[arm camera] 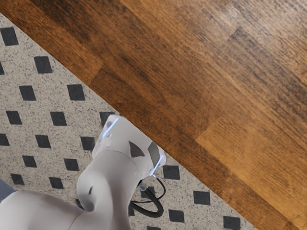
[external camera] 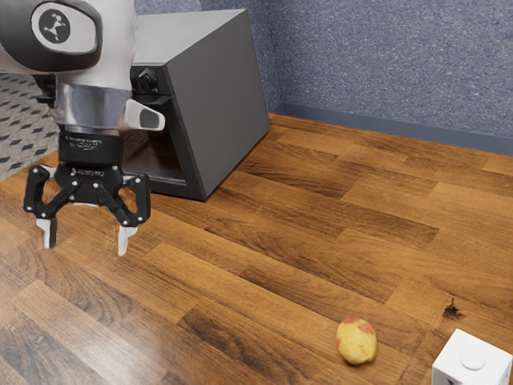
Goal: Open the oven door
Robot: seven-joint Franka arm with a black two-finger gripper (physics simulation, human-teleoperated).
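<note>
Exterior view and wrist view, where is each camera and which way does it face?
Exterior view: beside the arm, above the table, looking down toward the oven; arm and open claw show.
Wrist view: on the arm's wrist, looking down at the table's edge and tiled floor; the arm's base shows.
Both share the table, tiled floor and arm.

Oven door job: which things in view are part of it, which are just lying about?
Part of the job:
oven
oven door
gripper, fingers apart

Just lying about:
yellow-and-red lump, maybe fruit
white block
small dark bit, too small to identify
</note>
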